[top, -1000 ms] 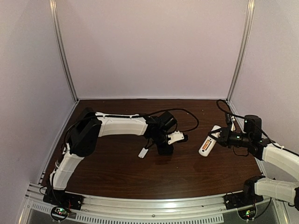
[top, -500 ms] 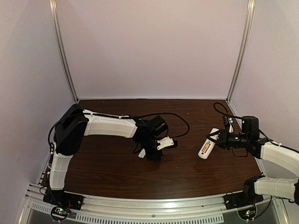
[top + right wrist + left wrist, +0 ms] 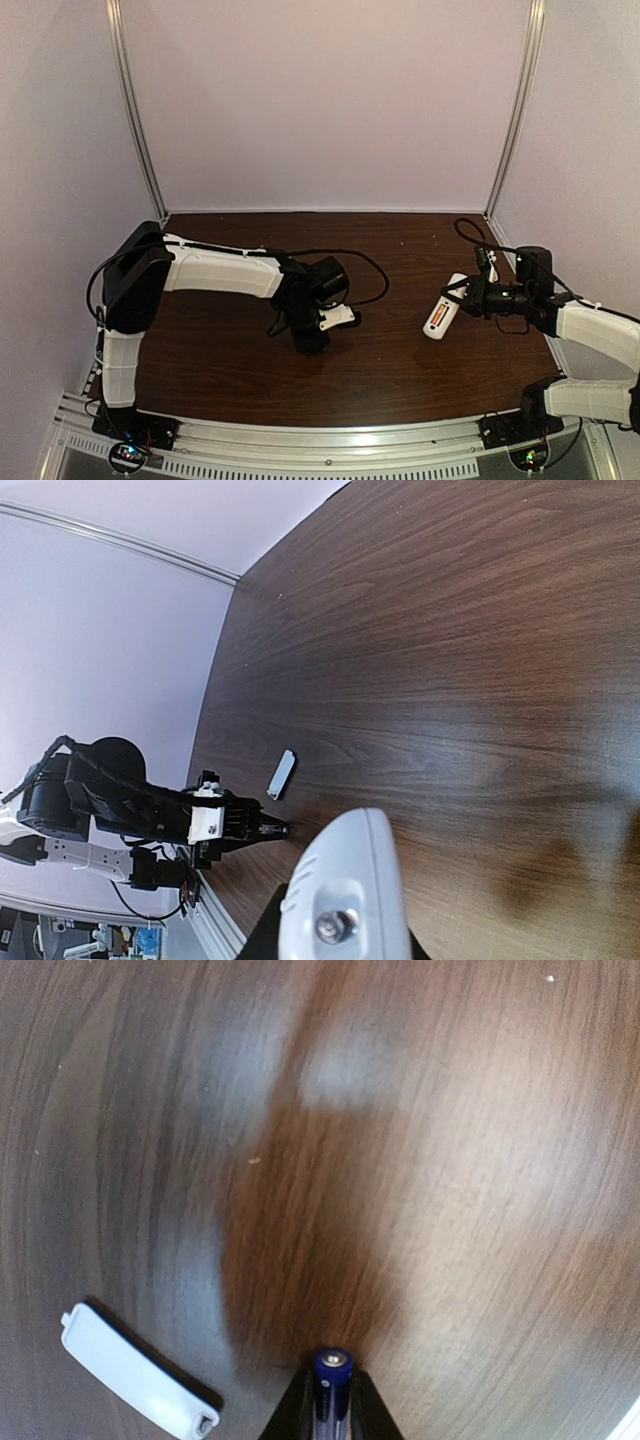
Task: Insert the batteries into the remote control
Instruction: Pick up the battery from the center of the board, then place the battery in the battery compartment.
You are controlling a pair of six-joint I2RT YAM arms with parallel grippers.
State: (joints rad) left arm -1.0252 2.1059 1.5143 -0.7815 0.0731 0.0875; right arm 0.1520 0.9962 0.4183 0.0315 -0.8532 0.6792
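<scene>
Left hand (image 3: pixel 332 1412) gripping purple-blue battery (image 3: pixel 333 1372) withdrew leftward; right hand (image 3: pixel 466 297), remote (image 3: pixel 440 313) unmoved.

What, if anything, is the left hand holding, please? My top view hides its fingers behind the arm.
Observer: In the left wrist view, the left hand is shut on a dark blue battery.
Operator: Thank you. Where is the battery cover? I cannot find it from above.
Observer: The cover lies flat on the table, left of the battery in that view and apart from it.
</scene>
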